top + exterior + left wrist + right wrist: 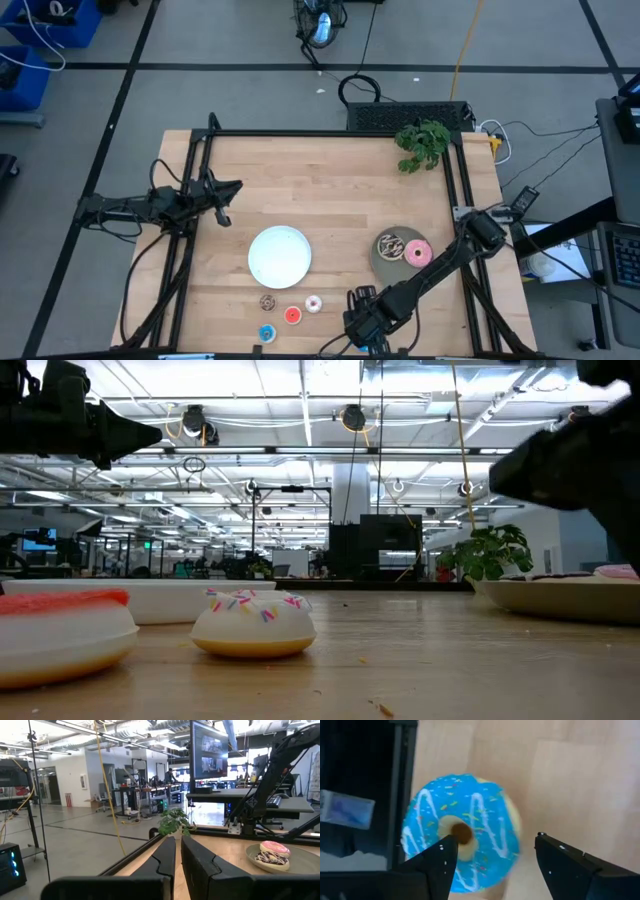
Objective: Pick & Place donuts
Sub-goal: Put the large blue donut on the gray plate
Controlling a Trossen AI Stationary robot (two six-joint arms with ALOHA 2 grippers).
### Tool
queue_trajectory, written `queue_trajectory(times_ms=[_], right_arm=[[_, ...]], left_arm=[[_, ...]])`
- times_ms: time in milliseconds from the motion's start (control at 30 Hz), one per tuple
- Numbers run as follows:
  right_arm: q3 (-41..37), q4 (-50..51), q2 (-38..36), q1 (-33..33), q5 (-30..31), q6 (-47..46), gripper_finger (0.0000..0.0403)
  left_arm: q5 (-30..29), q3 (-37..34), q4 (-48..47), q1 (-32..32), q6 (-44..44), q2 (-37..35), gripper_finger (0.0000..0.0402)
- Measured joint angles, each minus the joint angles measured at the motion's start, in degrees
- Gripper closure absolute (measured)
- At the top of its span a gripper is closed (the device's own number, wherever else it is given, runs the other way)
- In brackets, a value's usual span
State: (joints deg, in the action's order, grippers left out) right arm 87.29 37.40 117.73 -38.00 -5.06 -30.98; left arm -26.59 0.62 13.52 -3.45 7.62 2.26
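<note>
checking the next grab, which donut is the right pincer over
The large blue donut with white drizzle and sprinkles, at the table's near edge. The right pincer hangs open above it; the pink one sits on the grey plate.

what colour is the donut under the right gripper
Blue donut with white drizzle and coloured sprinkles, clearest in the right wrist view beneath the open right gripper.

left arm [150,207]: dark, slim jointed links, black cables alongside | left gripper [178,862]: two flat black fingers with stepped, notched inner edges | right arm [440,268]: dark, thicker links, boxy joint housing | right gripper [492,870]: black angular fingers [575,867], small pale specks like screws
</note>
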Motion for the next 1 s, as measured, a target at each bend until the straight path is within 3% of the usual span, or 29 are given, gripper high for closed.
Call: queue_trajectory(times_ms=[433,633,900,1000], right_arm=[[0.02,0.07,1.32,0.16,0.40,4.33,0.0202],[0.09,-0.02,1.89,0.55,-0.74,4.88,0.0261],[0.08,0.64,1.89,0.56,-0.34,5.82,0.0378],[0.64,3.17,1.39,0.85,-1.01,7.18,0.0392]], left_arm=[[-0.02,0.00,0.01,0.01,-0.11,0.00,0.0364],[-0.02,0.00,-0.01,-0.02,0.00,0.00,0.0364],[-0.04,0.00,-0.03,-0.02,0.07,0.00,0.0364],[-0.04,0.00,-0.03,-0.02,0.06,0.00,0.0364]])
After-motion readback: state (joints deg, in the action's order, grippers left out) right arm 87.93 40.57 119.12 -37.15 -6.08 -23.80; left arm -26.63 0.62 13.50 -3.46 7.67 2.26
